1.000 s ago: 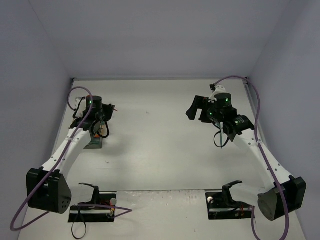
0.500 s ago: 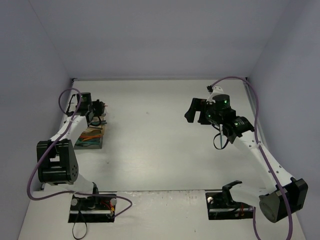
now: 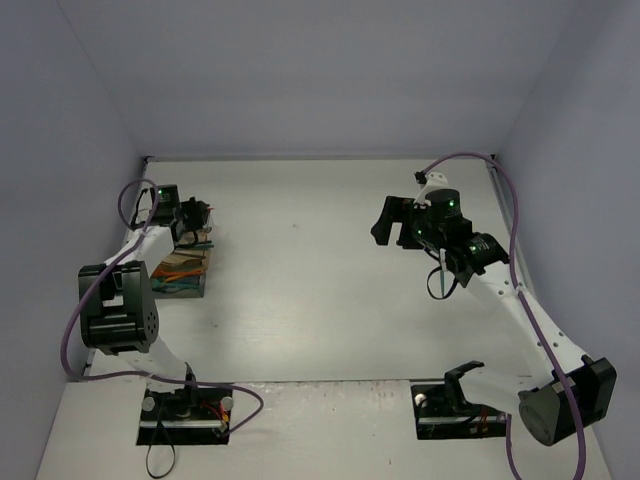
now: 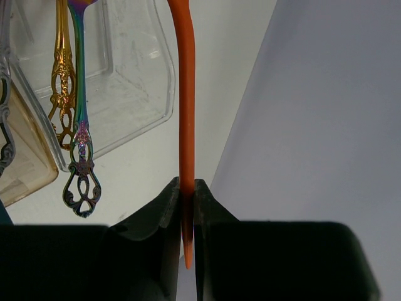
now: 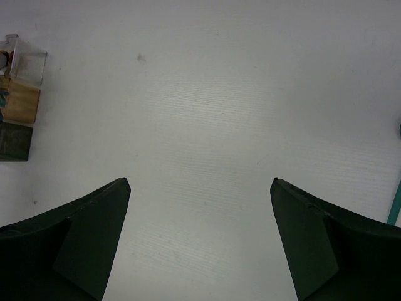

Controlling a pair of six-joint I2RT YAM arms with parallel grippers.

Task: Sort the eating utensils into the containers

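Orange utensil handle (image 4: 187,113) pinched in left gripper (image 4: 187,207) at part-filled clear box (image 4: 128,78); right gripper (image 5: 199,235) spread, empty; teal piece (image 5: 395,204), probably a utensil, unsorted

Seen from above, we find the container (image 3: 180,272) at the left edge of the table (image 3: 320,310), the left gripper (image 3: 199,216) just behind it with a thin handle (image 4: 187,125) between its fingers, the right gripper (image 3: 390,222) well apart at centre right, a lone utensil (image 3: 441,275) below it in the frame.
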